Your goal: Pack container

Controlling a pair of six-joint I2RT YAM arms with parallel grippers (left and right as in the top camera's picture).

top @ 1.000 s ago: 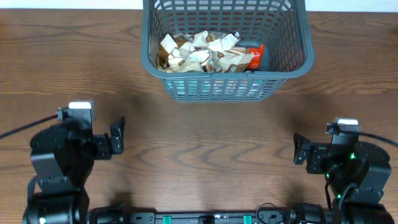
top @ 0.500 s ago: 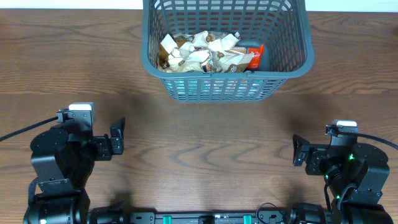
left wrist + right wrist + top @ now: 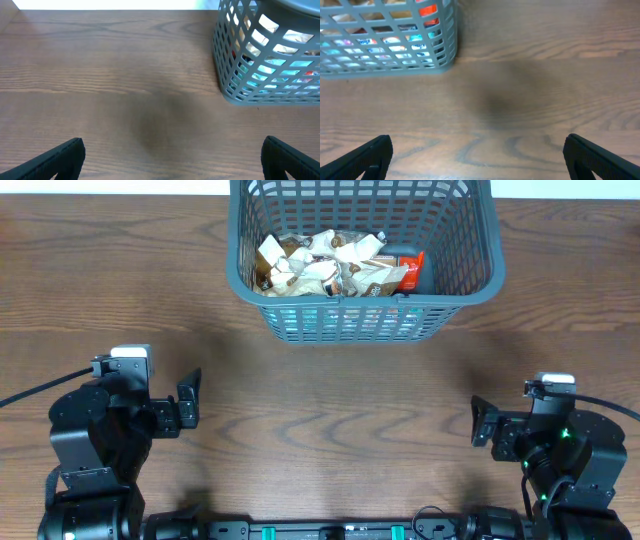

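Grippers first: left gripper (image 3: pixel 189 398) and right gripper (image 3: pixel 482 422) both hang wide open and empty over the brown wooden table (image 3: pixel 320 410). Well beyond them, at the far edge, sits one large dark grey-blue lattice plastic basket (image 3: pixel 350 323). It's probably stiff and light, so the thick rim looks like the spot to grab. Inside is a jumbled heap of beige snack packets (image 3: pixel 325 265), too tangled to count, plus one red packet (image 3: pixel 411 272).

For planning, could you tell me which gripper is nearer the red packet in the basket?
Right. The right gripper sits slightly right of the red packet; the left gripper is far off to its left.

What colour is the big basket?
The basket is dark grey-blue with lattice sides, clearest in the overhead view.
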